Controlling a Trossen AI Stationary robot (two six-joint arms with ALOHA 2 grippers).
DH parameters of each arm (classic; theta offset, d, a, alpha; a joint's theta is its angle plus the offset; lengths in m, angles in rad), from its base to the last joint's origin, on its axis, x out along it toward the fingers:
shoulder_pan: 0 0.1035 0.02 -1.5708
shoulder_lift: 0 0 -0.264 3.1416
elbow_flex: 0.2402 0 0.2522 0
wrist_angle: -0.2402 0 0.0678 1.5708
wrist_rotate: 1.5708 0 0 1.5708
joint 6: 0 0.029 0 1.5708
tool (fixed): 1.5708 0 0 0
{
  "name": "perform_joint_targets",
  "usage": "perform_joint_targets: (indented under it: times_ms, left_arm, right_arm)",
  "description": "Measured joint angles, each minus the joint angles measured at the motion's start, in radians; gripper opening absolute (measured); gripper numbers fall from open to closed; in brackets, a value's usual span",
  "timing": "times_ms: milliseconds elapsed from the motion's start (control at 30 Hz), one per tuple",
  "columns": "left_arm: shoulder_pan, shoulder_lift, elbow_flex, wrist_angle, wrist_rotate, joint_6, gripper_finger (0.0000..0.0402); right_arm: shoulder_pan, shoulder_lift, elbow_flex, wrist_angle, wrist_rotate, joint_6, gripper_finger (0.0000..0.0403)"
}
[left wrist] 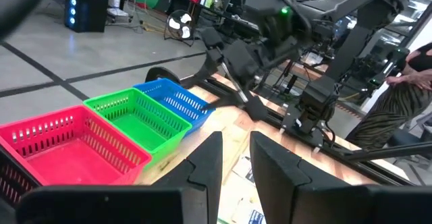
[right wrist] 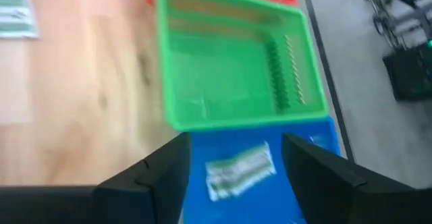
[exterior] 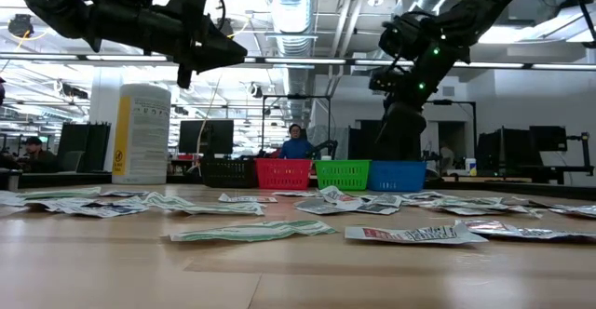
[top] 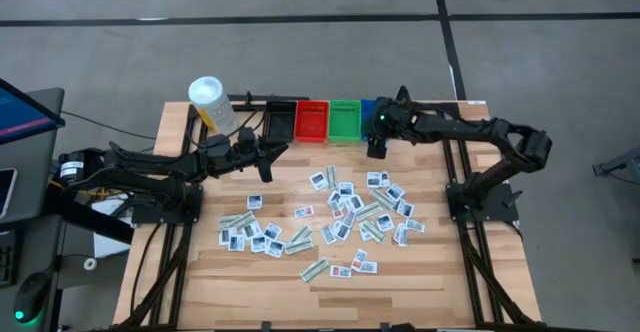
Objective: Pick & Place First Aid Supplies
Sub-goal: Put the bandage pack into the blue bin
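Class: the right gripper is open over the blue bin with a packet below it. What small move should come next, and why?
Probably lift the right gripper clear of the blue plastic mesh bin and swing back toward the scattered white packets on the wooden table. Its fingers stand apart, a pale-green strip packet lies in the bin, and many remain.

Both my arms are dark, near black, built of blocky jointed links. Thin black cables loop along the links. A small green light glows on the housing behind my right tool (top: 377, 150); it shows again in the low view. My left tool (left wrist: 235, 158) ends in two flat, matte black fingers (left wrist: 206, 163) with squared, angular edges. The right tool's fingers (right wrist: 165, 166) look the same: broad, dark, tapering plates. Each arm rises from a black frame base.
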Motion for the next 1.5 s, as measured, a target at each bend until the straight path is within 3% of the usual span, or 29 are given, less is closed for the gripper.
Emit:
perform_joint_targets:
  times_ms: [500, 800, 1500]
  left_arm:
    - [0.0, 0.0, 0.0, 0.0, 0.0, 0.0, 0.0076]
    - [-0.007, 0.0, 0.0, 0.0, -0.001, -0.027, 0.0076]
    - [-0.194, 0.0, 0.0, -0.004, 0.0, -0.03, 0.0076]
  right_arm:
    - [0.231, 0.0, 0.0, -0.003, -0.024, 0.004, 0.0213]
    - [0.26, 0.0, 0.0, -0.011, -0.08, 0.028, 0.0207]
    - [0.448, 0.019, -0.001, -0.226, -0.079, 0.266, 0.0207]
